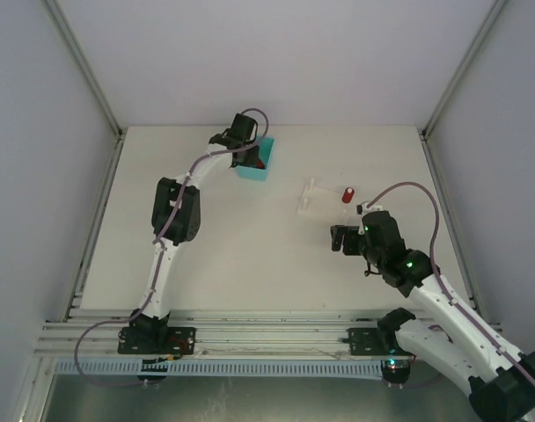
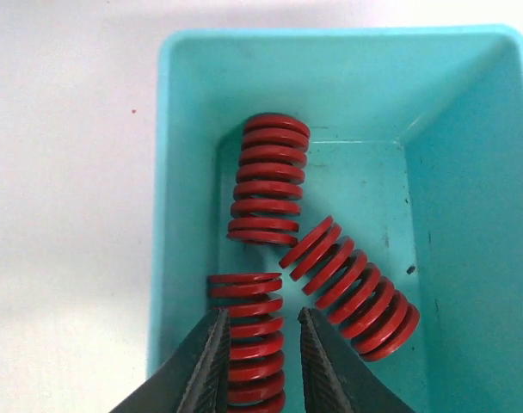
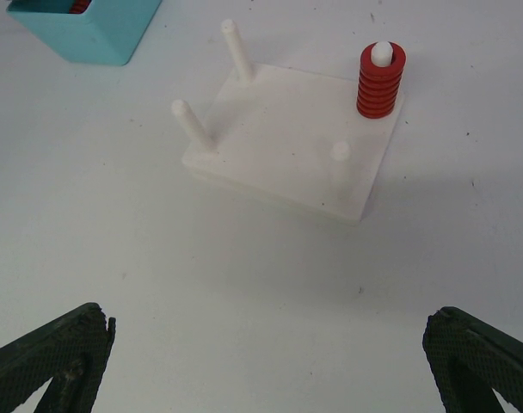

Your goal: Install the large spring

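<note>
One red spring [image 3: 382, 80] is seated on the white peg base [image 3: 279, 146]; three pegs [image 3: 191, 125] are bare. The left gripper [image 2: 262, 313] straddles another spring [image 2: 244, 297] in the teal bin [image 2: 184, 172], grasp unclear. The right gripper [image 3: 270, 344] gapes, released.

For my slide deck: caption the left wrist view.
Open left claw poised over a red spring, one of three lying in a teal bin.

The table [image 1: 250, 264] in front of me is a plain off-white surface. Toward its far edge, left of the middle, a teal bin [image 1: 252, 173] sits directly on it. Right of the middle, well apart from the bin, a white peg plate [image 3: 279, 146] lies flat.
</note>
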Controlling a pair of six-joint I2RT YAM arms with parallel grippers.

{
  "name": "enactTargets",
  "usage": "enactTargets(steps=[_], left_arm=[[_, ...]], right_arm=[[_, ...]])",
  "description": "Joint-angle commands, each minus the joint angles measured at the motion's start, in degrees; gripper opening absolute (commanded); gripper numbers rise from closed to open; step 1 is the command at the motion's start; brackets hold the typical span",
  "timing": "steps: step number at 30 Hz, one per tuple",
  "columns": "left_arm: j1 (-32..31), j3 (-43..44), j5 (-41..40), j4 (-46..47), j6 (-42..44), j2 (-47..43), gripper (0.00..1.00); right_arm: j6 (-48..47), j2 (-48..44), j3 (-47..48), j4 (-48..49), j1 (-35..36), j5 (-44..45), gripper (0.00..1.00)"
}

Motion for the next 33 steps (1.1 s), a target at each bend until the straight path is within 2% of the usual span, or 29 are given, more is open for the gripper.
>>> enactTargets(steps=[1, 10, 17, 21, 25, 28, 33], left_arm=[[0.0, 0.05, -2.55, -2.92, -1.91, -2.77, 0.29], [-0.08, -5.29, -2.56, -4.26, -1.75, -4.84, 0.29], [-0.27, -5.28, -2.54, -5.24, -1.65, -7.23, 0.28], [-0.53, -5.65, -2.79, -1.89, -0.19, -7.29, 0.3], [-0.55, 0.17, -2.6, -0.46, 1.11, -2.55, 0.4], [-0.44, 4.99, -2.66, -0.8, 1.68, 1.26, 0.41], [0.02, 7.15, -3.02, 0.66, 2.42, 4.84, 0.42]], right_arm=[[-0.43, 0.63, 0.11, 1.26, 0.14, 0.98, 0.99], [-0.61, 1.54, -0.11, 2.34, 0.14, 1.53, 0.99], [-0.61, 2.67, -0.26, 3.02, 0.14, 1.58, 0.99], [-0.61, 3.4, -0.26, 3.49, 0.14, 1.59, 0.99], [-0.86, 3.91, 0.15, 3.38, 0.14, 2.05, 0.99], [-0.96, 4.11, 0.34, 2.96, 0.14, 2.45, 0.99], [-0.87, 4.31, 0.66, 3.15, 0.14, 2.56, 0.99]])
